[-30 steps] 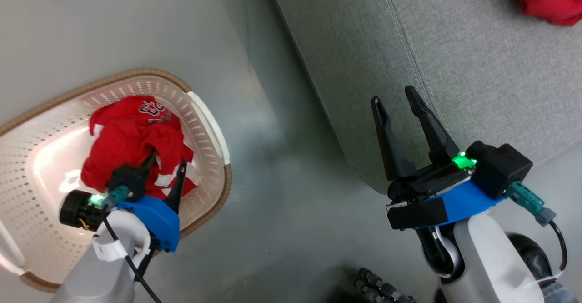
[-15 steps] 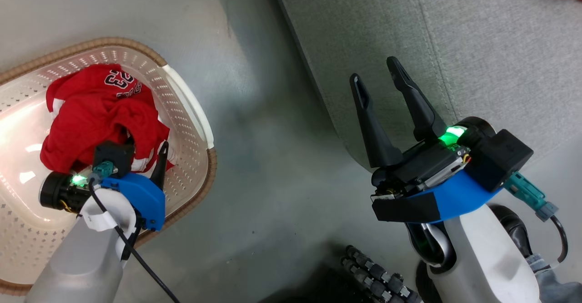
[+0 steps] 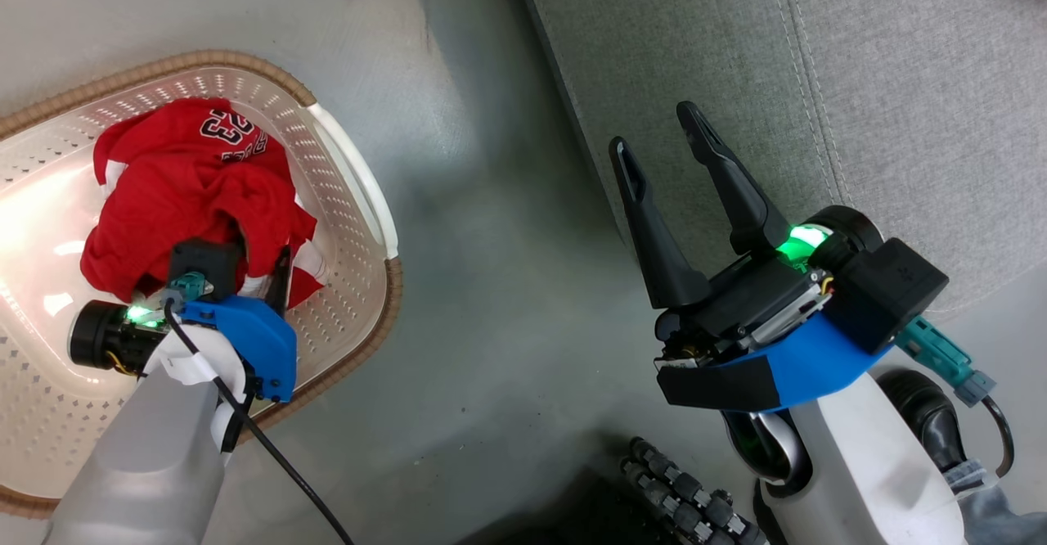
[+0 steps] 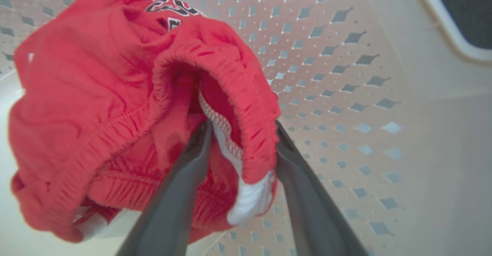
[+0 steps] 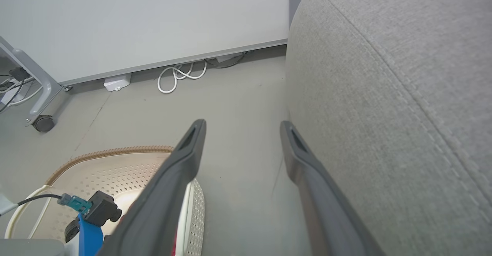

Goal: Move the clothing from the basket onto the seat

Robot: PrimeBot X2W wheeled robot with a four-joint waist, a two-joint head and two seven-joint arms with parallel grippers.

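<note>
Left wrist view: clothing (image 4: 115, 106) between left tool (image 4: 240, 127) fingers.

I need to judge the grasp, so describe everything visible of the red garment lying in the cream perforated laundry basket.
The bright-red soft fabric garment lies crumpled in a heap inside the cream perforated plastic basket with its brown woven-look rim. It shows a gathered elastic hem, white stitched trim, white panels and a dark printed number with lettering at its far edge. The left gripper has its two dark fingers on either side of a fold of the hem, closing on it.
</note>
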